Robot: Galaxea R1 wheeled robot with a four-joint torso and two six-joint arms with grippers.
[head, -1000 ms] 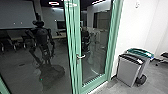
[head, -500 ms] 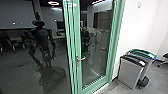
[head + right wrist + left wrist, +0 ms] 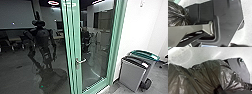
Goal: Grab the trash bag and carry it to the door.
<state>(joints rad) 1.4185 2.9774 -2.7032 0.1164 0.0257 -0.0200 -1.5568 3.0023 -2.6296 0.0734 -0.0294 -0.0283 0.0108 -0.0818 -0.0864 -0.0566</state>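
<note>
The black trash bag [image 3: 205,74] spreads wide across the left wrist view, its folds drawn together at my left gripper [image 3: 217,88], which is shut on it. In the right wrist view the shiny bag [image 3: 176,15] also shows, bunched into tight creases beside the robot's dark base. The door [image 3: 75,50] stands in front of me in the head view, with a green frame, glass and a metal lever handle [image 3: 80,61].
Two wheeled bins, a grey one [image 3: 133,73] and one with a green top [image 3: 145,55], stand right of the door by the white wall [image 3: 140,30]. Dark glass on the left mirrors the robot. Behind the glass are tables and chairs.
The head view has shifted slightly as the robot moves; the door frame and bins look a little nearer.
</note>
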